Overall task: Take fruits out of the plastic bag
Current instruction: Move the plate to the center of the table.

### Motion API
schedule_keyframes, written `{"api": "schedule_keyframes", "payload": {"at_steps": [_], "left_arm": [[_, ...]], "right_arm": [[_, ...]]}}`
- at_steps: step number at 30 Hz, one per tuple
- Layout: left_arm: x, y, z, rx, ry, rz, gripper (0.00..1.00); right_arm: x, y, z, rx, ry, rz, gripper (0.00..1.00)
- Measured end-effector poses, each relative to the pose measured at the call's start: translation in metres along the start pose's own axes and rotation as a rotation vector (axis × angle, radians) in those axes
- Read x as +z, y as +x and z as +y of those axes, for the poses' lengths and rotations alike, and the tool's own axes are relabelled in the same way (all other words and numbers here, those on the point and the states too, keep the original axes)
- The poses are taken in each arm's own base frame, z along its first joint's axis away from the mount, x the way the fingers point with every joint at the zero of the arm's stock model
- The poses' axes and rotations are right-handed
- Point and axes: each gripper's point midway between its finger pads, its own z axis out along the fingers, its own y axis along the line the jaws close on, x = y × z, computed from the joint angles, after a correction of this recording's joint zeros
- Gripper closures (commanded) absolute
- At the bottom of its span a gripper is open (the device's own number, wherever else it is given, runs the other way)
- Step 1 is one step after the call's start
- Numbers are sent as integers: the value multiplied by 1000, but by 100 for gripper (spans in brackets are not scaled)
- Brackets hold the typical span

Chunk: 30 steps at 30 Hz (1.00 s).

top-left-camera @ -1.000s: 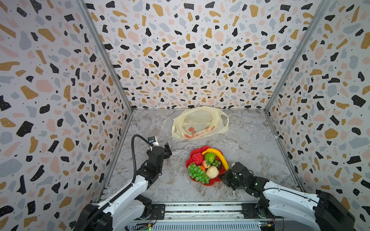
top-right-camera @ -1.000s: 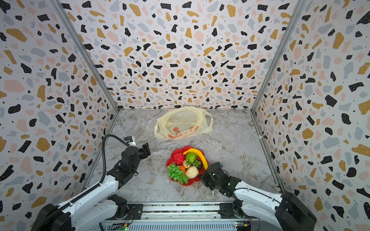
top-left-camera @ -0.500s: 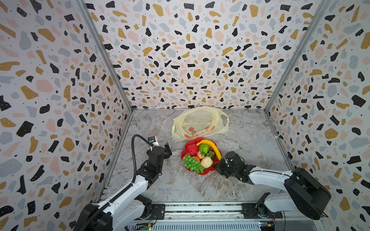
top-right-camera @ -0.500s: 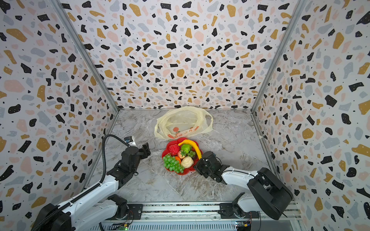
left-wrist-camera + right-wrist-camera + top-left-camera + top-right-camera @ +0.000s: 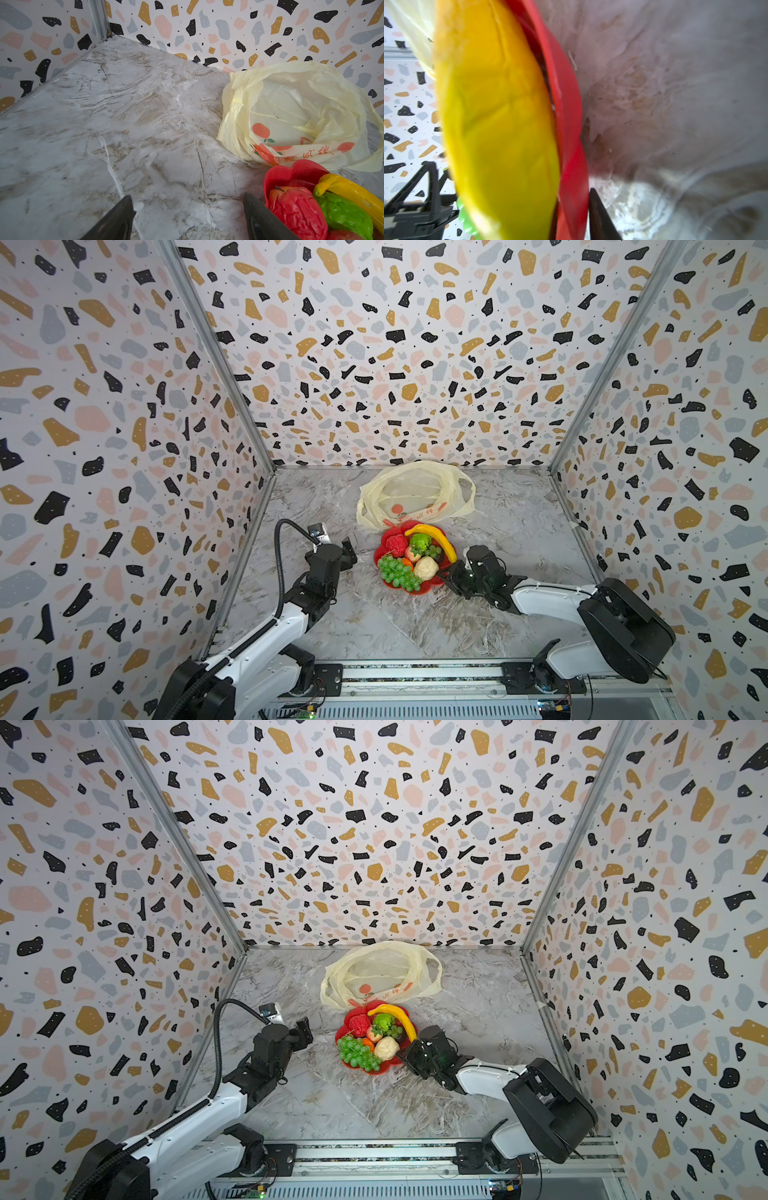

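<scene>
Left end effector gapes wide, empty. Right end effector straddles the dish rim, grip unclear. Marble surface; speckled walls.

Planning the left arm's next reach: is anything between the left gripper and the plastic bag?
Nothing visible. Bare table lies between the left gripper and the plastic bag; the red dish of fruits sits beside that line, at the bag's front edge.
</scene>
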Motion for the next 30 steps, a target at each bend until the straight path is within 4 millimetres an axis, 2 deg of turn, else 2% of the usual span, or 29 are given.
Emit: {"api": "schedule_keyframes", "payload": {"at_steps": [5,16,23,26,27,29,30], "left_arm": [[1,1,0,2,-2,4,18],[1,1,0,1,-4,0,18],[3,1,2,3,-16,-4,18],[0,-6,6,-4,-41,-32,16],[-2,-10,9,-9,-50,-49,0],[-9,-18,14,-24,-68,-88,0],[-13,-23,18,-32,-80,-108,0]], "right_arm": [[-8,-1,10,-18,-28,-13,63],[-23,2,9,-36,-26,-24,53],[-53,0,12,-157,-6,-73,44],[-74,-10,12,-246,16,-142,41],[-84,-18,12,-272,20,-181,37],[-103,-39,13,-311,31,-280,20],[-114,-52,13,-346,47,-340,16]]}}
